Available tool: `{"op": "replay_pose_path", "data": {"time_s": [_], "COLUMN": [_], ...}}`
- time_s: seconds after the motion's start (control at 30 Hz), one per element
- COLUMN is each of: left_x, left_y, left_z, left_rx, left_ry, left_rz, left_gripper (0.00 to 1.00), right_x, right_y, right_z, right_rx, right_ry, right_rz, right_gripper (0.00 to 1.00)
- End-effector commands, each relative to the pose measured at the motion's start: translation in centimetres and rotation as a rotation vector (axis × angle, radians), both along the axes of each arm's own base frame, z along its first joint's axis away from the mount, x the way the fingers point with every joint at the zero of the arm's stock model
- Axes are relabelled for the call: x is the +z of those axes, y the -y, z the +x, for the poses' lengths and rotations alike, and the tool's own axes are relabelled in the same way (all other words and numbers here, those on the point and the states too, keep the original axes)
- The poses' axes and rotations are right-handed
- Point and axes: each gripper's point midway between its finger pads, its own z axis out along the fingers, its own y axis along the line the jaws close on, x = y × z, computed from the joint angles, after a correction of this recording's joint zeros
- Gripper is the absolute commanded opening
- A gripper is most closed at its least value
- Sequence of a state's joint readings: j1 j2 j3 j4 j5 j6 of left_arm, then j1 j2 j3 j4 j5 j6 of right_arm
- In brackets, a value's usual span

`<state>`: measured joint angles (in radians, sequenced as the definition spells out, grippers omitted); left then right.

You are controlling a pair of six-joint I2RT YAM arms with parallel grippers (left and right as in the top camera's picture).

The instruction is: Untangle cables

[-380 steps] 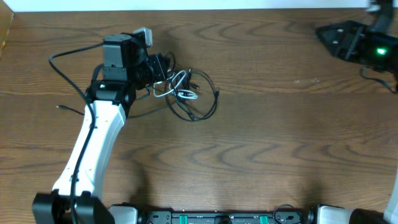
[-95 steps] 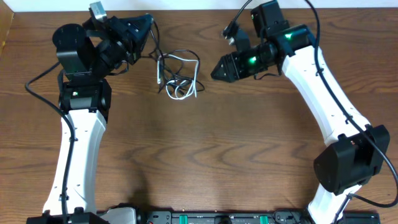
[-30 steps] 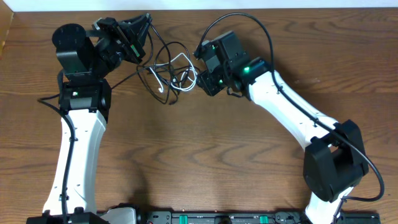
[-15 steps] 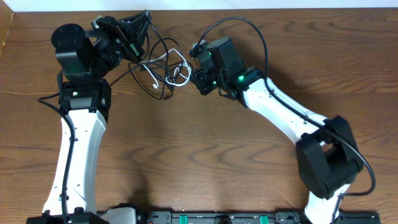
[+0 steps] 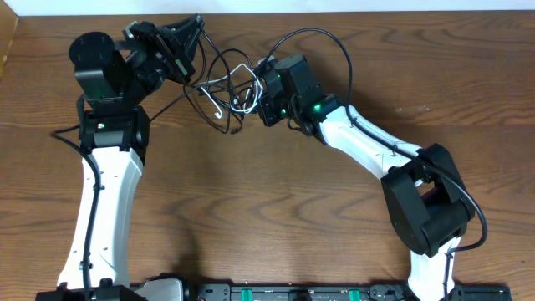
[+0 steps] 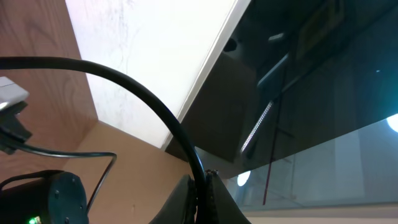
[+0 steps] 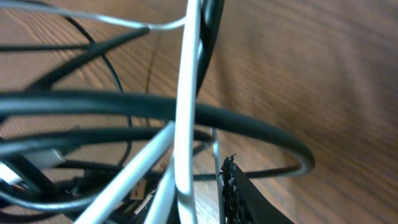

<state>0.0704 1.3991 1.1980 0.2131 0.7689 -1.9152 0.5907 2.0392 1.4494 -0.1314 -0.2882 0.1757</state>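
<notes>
The knot of cables (image 5: 224, 90) hangs above the wooden table near its far edge, between the two arms. Over the last second the loops have stayed near the left gripper (image 5: 191, 50), which is clamped on a black cable (image 6: 152, 106). The right gripper (image 5: 261, 89) has pushed in until the white cable (image 7: 186, 124) lies just beside its finger. This gripper has not yet closed. Once both ends are engaged, the tangle should be ready to be pulled apart.
</notes>
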Motion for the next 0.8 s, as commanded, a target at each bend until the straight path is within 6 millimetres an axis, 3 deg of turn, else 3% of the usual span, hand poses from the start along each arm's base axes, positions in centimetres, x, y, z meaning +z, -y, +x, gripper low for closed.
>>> {"op": "replay_pose_path", "data": {"time_s": [0.0, 0.1, 0.23, 0.33, 0.47, 0.6, 0.77], "left_x": [1.1, 1.1, 1.0, 1.0, 0.1, -4.1, -12.0], "left_y": [0.3, 0.3, 0.3, 0.3, 0.3, 0.2, -2.7], "left_z": [-0.4, -0.4, -0.3, -0.3, -0.3, -1.0, -2.3], "left_rx": [-0.029, -0.029, -0.029, -0.033, -0.051, -0.104, -0.098], "left_ry": [0.021, 0.021, 0.033, 0.086, 0.206, 0.187, -0.060], "left_rz": [-0.010, -0.010, 0.007, 0.078, 0.284, 0.504, 0.772], "left_gripper": [0.08, 0.08, 0.08, 0.08, 0.08, 0.08, 0.08], "right_x": [0.9, 0.9, 1.1, 2.5, 5.8, 9.6, 14.1], "right_y": [-0.4, 0.1, 2.0, 3.6, 6.8, 10.4, 14.3], "right_z": [0.2, 0.5, 0.9, 0.7, 0.1, -1.1, -3.1], "right_rx": [-0.004, -0.023, -0.081, -0.083, -0.111, -0.136, -0.180], "right_ry": [0.019, 0.006, -0.058, -0.090, -0.116, -0.110, -0.071], "right_rz": [0.021, 0.027, 0.040, 0.061, 0.082, 0.086, 0.083], "right_gripper": [0.19, 0.01, 0.01, 0.01, 0.01, 0.01, 0.01]}}
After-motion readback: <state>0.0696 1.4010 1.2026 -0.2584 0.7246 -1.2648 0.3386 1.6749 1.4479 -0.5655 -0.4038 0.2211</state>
